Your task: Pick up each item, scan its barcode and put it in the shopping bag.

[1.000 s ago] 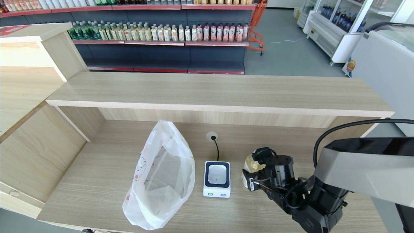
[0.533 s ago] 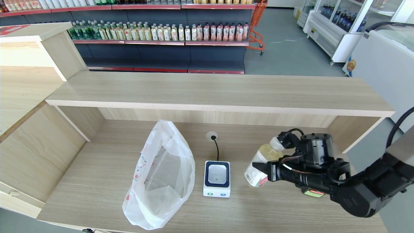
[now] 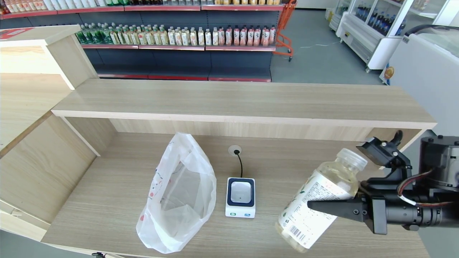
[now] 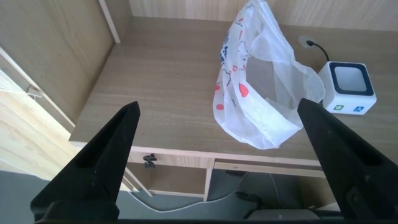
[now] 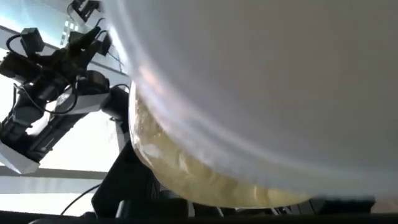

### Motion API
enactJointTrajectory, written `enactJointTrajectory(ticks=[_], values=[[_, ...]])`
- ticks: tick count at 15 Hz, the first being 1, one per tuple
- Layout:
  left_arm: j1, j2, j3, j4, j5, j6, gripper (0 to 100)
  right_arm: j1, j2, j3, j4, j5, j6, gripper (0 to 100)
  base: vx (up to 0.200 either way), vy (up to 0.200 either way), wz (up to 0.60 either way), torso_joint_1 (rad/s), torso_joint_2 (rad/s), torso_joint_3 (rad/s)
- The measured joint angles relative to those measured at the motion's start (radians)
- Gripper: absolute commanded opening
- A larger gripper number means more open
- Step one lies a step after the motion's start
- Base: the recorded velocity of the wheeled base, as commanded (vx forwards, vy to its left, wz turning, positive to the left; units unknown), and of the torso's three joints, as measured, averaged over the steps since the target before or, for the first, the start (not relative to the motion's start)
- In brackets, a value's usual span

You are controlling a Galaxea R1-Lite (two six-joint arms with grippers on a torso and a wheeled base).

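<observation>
The right claw (image 3: pixel 335 175) pinches a clear bottle (image 3: pixel 312 200) of pale yellow drink around its upper body, one finger (image 3: pixel 337 208) across the label and the other behind it near the cap. The bottle hangs tilted above the right front part of the surface (image 3: pixel 107 200), cap toward the back right and base low, close to the front edge, barcode label facing up. Up close from the right wrist, the bottle (image 5: pixel 217 93) sits right against the camera.

A strip of bare wood separates the bottle from the scanner (image 3: pixel 240 197), whose cord runs to a hole at the back wall. The white shopping bag (image 3: pixel 179 200) stands just left of the scanner, mouth open and bottom near the front edge. A wide stretch of wood lies between the bag and the left side wall.

The left claw (image 4: pixel 219 104) is spread wide and holds nothing, off the front edge, with the bag (image 4: pixel 261 93) and scanner (image 4: pixel 351 87) beyond it.
</observation>
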Motion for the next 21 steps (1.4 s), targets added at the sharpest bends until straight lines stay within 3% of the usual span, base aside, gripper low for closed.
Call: enactJointTrajectory(ticks=[11,21], values=[[-0.001,0.0,0.0,0.0,0.0,0.0,100,0.195,-0.092,0.008,0.046,-0.003,0.001,0,0.0,0.0,0.0,0.0,0.0,0.0],[0.0,0.0,0.0,0.0,0.0,0.0,100,0.2,-0.096,0.003,0.048,-0.053,-0.017,0,0.0,0.0,0.0,0.0,0.0,0.0]])
